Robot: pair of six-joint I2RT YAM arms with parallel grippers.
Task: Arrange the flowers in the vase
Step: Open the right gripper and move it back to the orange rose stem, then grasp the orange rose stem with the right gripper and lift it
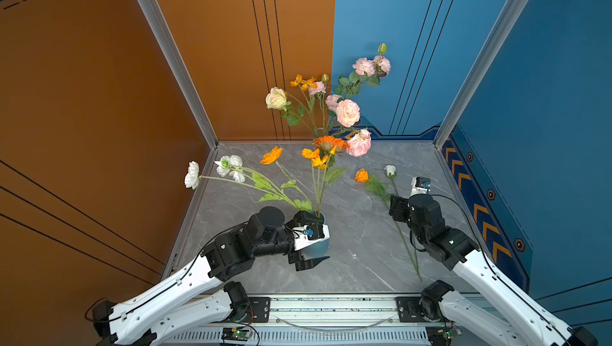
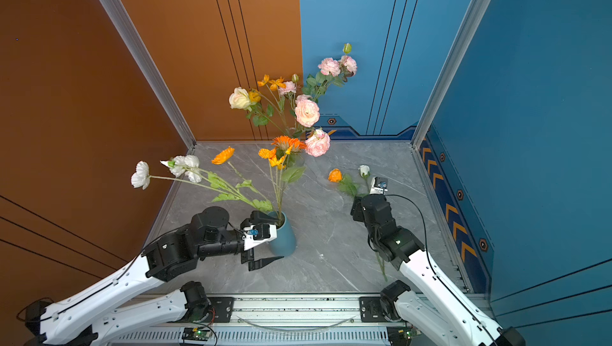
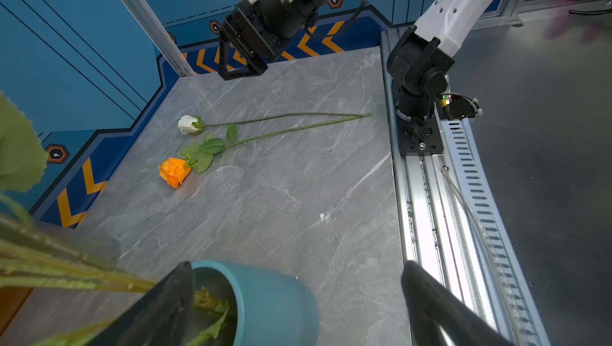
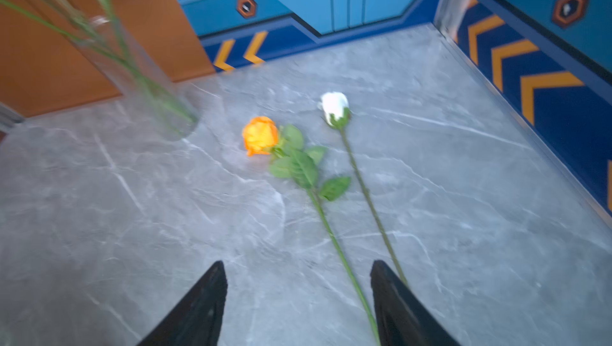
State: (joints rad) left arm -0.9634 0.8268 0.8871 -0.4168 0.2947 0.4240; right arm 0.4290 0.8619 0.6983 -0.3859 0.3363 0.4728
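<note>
A teal vase (image 1: pixel 319 248) (image 3: pixel 275 304) stands at the front left of the table and holds several flowers: white blooms (image 1: pixel 228 165) and orange ones (image 1: pixel 271 155) lean out to the left. My left gripper (image 1: pixel 326 237) (image 3: pixel 297 266) is open. One finger is at the vase's rim and the other stands apart from it on the near side. An orange rose (image 1: pixel 361 175) (image 4: pixel 260 135) and a white rosebud (image 1: pixel 390 170) (image 4: pixel 335 106) lie flat on the table at the right. My right gripper (image 4: pixel 297 263) (image 1: pixel 397 210) hovers open over their stems, holding nothing.
A clear glass vase (image 4: pixel 142 76) at the back middle holds pink roses (image 1: pixel 347 112), a cream rose (image 1: pixel 276 98) and orange blooms. Orange and blue walls close in the grey marble table (image 1: pixel 364 245). A metal rail (image 1: pixel 331 308) runs along the front edge.
</note>
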